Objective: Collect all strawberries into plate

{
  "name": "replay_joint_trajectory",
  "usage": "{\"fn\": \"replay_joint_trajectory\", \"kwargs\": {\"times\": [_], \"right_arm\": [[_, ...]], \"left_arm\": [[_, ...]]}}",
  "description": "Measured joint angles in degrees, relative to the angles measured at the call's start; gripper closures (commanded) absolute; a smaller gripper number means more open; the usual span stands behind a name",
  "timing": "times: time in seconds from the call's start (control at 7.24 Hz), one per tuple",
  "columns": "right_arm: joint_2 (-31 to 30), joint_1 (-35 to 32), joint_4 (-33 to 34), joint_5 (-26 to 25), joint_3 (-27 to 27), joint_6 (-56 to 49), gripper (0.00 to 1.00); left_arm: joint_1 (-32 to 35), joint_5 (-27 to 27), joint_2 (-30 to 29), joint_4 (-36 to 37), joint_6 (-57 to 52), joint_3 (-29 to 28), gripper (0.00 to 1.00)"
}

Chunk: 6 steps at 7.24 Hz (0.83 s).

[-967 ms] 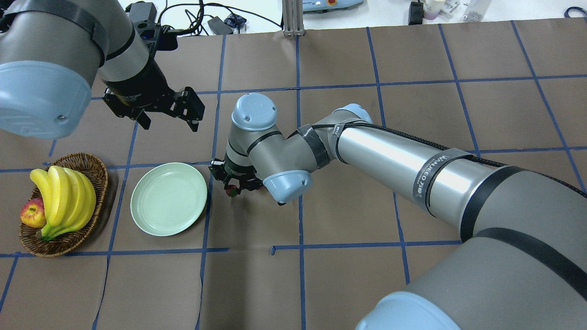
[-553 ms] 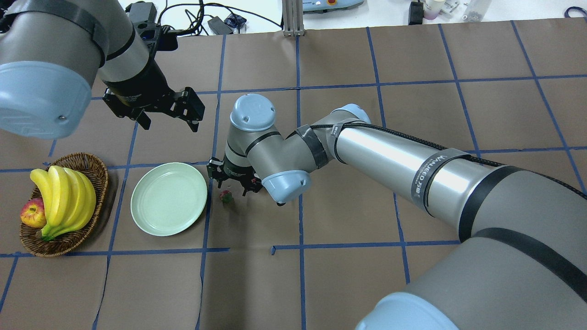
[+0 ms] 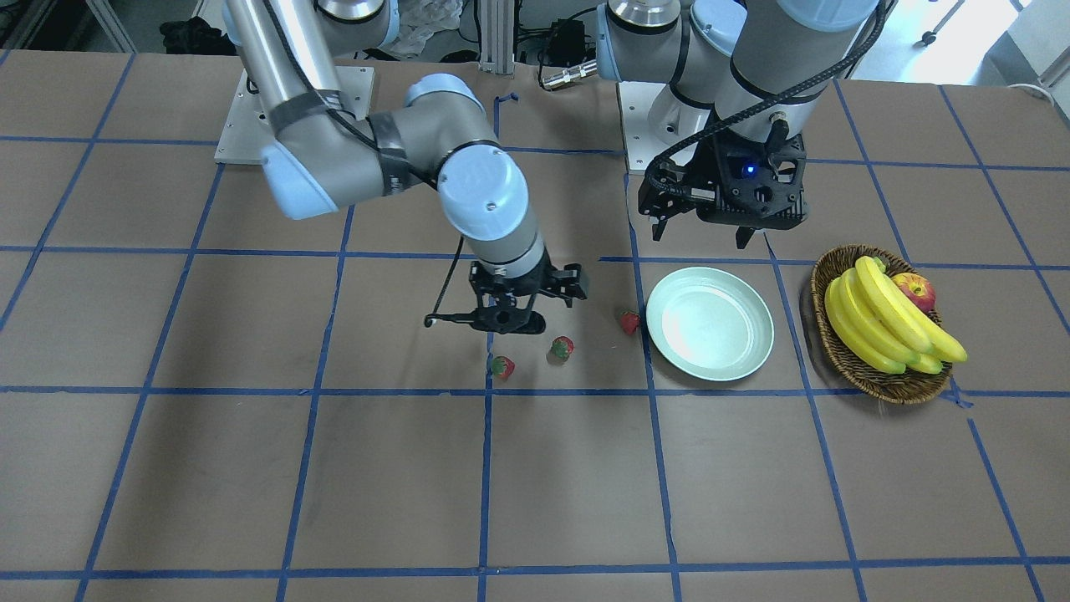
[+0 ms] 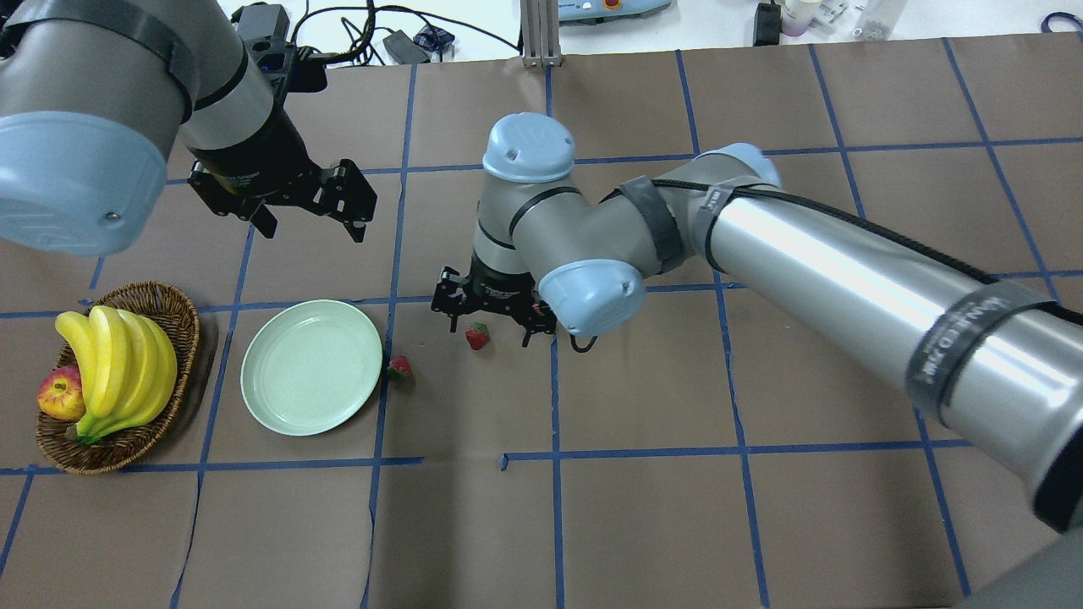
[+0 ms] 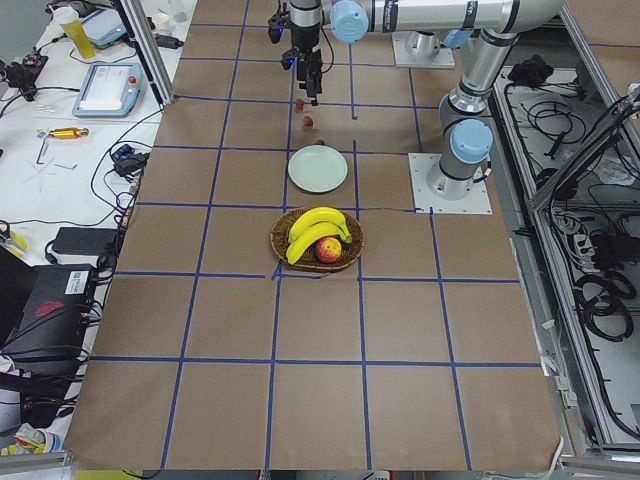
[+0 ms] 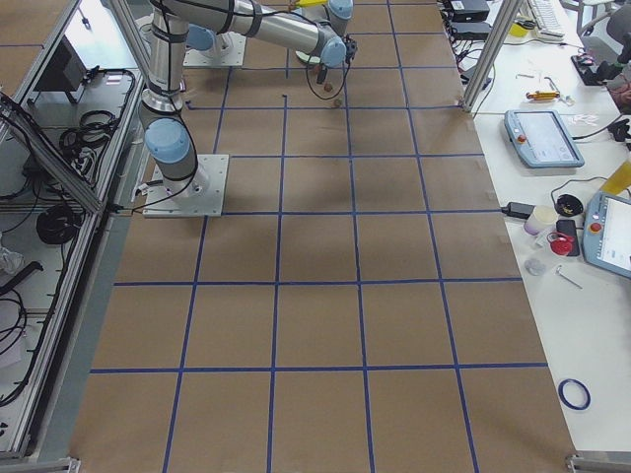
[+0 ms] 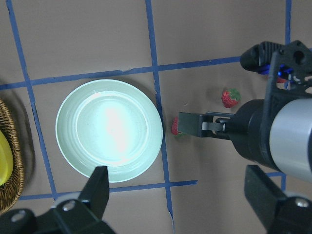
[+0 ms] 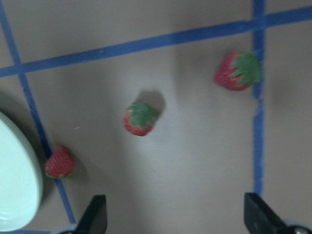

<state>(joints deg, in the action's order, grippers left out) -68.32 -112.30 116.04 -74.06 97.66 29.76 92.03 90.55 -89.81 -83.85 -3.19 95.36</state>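
**Surface** (image 4: 643, 524): brown paper gridded with blue tape.

**Right arm** (image 4: 846, 254): the biggest thing in view. It reaches from its own side to the middle of the grid, because the fruit lies there.

**Left arm** (image 4: 85, 127): held back over its own half.

**Basket** (image 4: 173, 298): wicker, holding bananas (image 4: 118, 364) and an apple (image 4: 59, 395). It is no part of this job.

**Plate** (image 4: 311, 367): near the basket but apart from it, lying flat. It is pale mint and glossy, with a raised rim. Nothing is in it, so I judge that no fruit has been collected.

**Left hand** (image 4: 311, 227): fingers apart and empty, raised above the surface beyond the plate. Its wrist camera looks straight down on the plate. It is probably parked there to leave the right arm a free lane.

**Right hand** (image 8: 176, 218): fingers apart, pointing down and holding nothing. It is over the strawberries, and in the overhead view one berry shows just below it. My guess is that it is lifting away from the berries.

**Strawberries**: three, all on the surface, in a loose row running away from the plate.
- The nearest strawberry (image 3: 629, 321) lies on its side just beside the rim, not in the plate.
- The middle strawberry (image 3: 562, 347) stands with its green cap turned up toward the wrist camera.
- The far strawberry (image 3: 501, 366) lies against a tape line.
- The overhead view shows only two, since the right arm hides the third.

Each berry is small and red with a leafy green top, and far smaller than the plate. They look rounded and likely to roll if nudged off-centre.
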Motion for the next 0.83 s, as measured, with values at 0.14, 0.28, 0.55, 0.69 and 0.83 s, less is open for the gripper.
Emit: {"fn": "replay_joint_trajectory", "kwargs": {"times": [0.14,0.28,0.55,0.69,0.83], "right_arm": [[-3.17,4.70,-1.36,-3.11,1.96,-5.46,0.00],[-5.53,9.71,-2.10,-8.08,3.29,-12.16,0.00],[-11.39,17.80,-8.34,-13.97,3.64,-24.65,0.00],[-15.16,19.92,-12.56,-15.25,2.98,-28.81,0.00],[-17.68,20.92,-17.00,-15.80,0.95,-30.74,0.00]], "left_arm": [[-0.01,0.02,-0.03,0.02,0.04,0.00,0.00],[0.01,-0.04,-0.31,0.06,0.26,0.00,0.00],[0.56,-0.29,-1.62,0.19,2.97,-0.12,0.00],[1.62,-0.36,-2.45,0.28,4.85,-0.20,0.00],[3.52,-0.42,-3.74,0.49,7.28,-0.26,0.00]]}}
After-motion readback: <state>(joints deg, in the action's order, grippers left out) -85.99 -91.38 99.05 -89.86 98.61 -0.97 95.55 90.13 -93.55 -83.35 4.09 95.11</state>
